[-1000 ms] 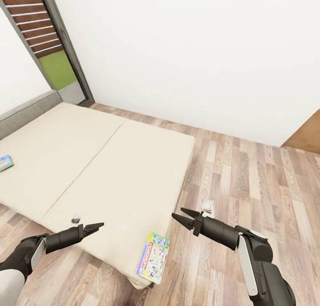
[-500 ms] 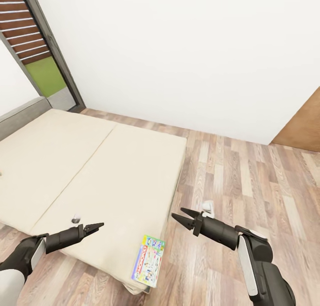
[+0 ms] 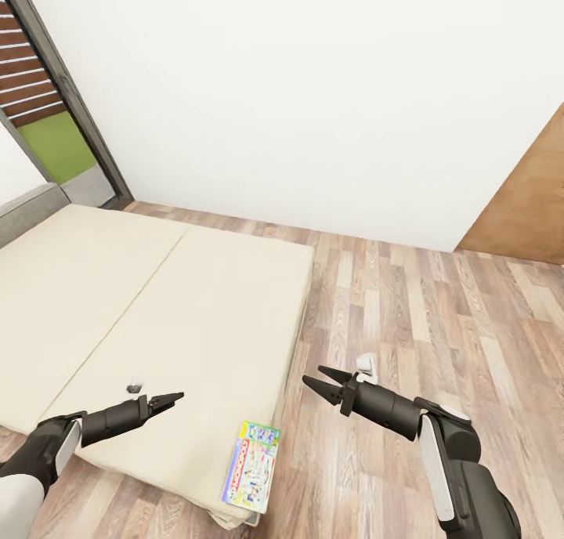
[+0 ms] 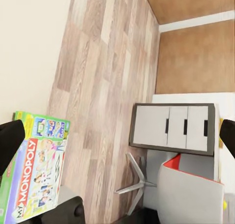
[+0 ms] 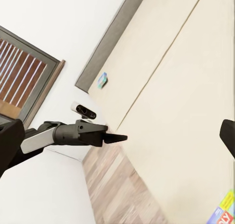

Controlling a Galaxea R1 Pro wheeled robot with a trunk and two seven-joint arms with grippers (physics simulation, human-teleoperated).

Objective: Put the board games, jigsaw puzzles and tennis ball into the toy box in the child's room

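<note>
The green Monopoly board game [image 3: 251, 476] lies flat on the near corner of the beige bed [image 3: 157, 304], partly over its edge. It also shows large in the left wrist view [image 4: 36, 170]. A smaller blue board game [image 5: 102, 79] rests far up the bed near the grey headboard. My left gripper [image 3: 174, 399] hovers over the bed's near edge, left of the Monopoly box; its fingertips [image 4: 10, 141] stand wide apart, holding nothing. My right gripper [image 3: 321, 381] hangs open and empty over the wood floor, right of the bed. The toy box and jigsaw puzzles are out of view; the tennis ball shows at the right edge of the left wrist view.
A white wall and a dark-framed window [image 3: 47, 108] stand behind the bed. A wooden door [image 3: 533, 202] is at the right. Plank floor [image 3: 439, 320] spreads right of the bed. A dark grey cabinet with white fronts [image 4: 171, 128] and a red-and-white chair [image 4: 191, 190] show in the left wrist view.
The head view has swung to the right: bed, window and Monopoly box slid left in the picture, and the blue box left it. Both arms hold the same pose.
</note>
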